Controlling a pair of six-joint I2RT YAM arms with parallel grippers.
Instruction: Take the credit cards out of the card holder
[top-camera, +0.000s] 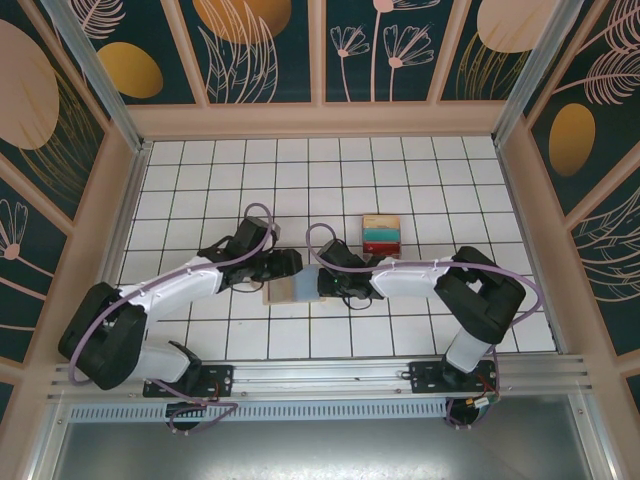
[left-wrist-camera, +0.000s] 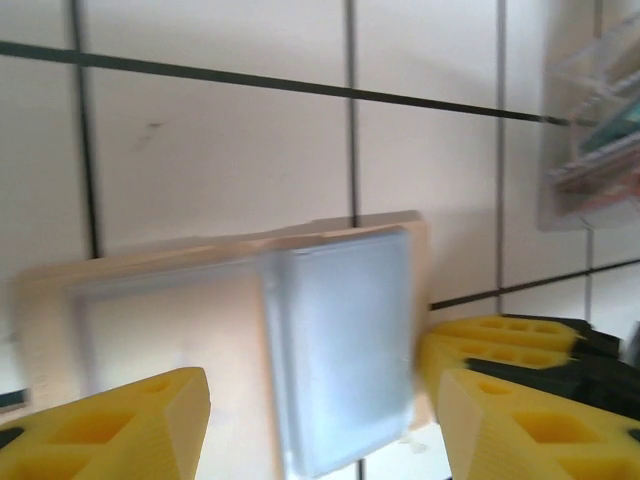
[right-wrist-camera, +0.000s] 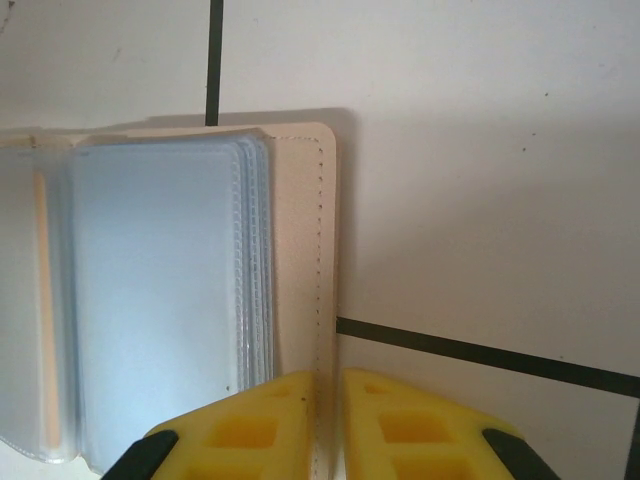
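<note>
Tan card holder partly hidden, right hand pinching its edge, left hand open

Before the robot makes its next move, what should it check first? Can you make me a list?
1. The card holder lies open on the tiles: ok.
2. The right gripper pinches the holder's edge: ok.
3. The left gripper is open, with a finger on each side of the light blue sleeves: ok.
4. Those sleeves still hold a card: cannot tell, too blurred.
5. The pile of cards lies apart from the holder: ok.
</note>
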